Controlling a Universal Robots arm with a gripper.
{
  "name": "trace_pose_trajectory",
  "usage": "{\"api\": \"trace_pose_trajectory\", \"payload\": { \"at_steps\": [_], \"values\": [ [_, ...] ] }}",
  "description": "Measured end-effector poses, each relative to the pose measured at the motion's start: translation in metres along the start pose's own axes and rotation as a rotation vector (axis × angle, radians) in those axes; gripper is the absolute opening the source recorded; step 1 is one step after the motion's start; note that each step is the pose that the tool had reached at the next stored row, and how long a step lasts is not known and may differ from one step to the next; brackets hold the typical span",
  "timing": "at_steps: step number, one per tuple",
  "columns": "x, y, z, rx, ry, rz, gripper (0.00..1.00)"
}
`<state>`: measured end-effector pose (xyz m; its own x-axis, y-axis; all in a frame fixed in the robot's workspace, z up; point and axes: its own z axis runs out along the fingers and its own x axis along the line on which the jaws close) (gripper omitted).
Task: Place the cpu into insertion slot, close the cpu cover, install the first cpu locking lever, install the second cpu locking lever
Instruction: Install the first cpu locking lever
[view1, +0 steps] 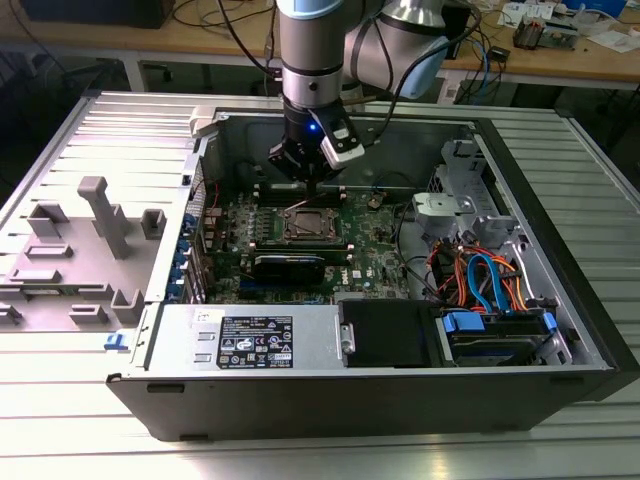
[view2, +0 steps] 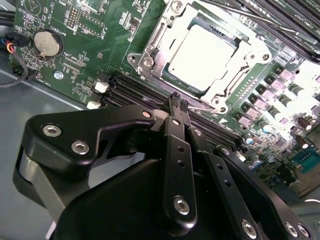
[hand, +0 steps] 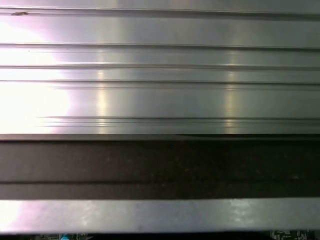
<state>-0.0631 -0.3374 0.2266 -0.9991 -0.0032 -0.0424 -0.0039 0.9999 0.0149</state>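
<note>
looking at an open pc case (view1: 330, 400) laid on its side on a ribbed aluminium table (view1: 100, 120), with grey plastic fixtures (view1: 105, 215) sitting on the table toward the exterior view's left. got the arm (view1: 310, 50) hanging down from above into the case. inside: green motherboard (view1: 385, 245), silver power supply (view1: 250, 340) along the near wall, tangle of orange and blue cables (view1: 480, 275) toward the exterior view's right. gripper (view1: 313, 186) parked low over the board, right by the insertion slot (view2: 148, 61), on the side facing the black memory slots (view2: 130, 90). in the second wrist view, seeing the black fingers (view2: 177, 145) pinched together into a narrow point with nothing visible between them, tip hovering at the slot's edge; can't tell if actually touching. cpu (view2: 200, 52) already seated in the slot, silver top showing through the square window of the cpu cover (view2: 165, 40), lying flat over it. round coin battery (view2: 47, 42) well apart, out near the board's edge.
</note>
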Motion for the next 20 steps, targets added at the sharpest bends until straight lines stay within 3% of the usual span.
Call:
{"api": "trace_pose_trajectory", "payload": {
  "at_steps": [20],
  "values": [
    [-0.0053,-0.0001,0.0090,-0.0001,-0.0001,0.001,0.11]
  ]
}}
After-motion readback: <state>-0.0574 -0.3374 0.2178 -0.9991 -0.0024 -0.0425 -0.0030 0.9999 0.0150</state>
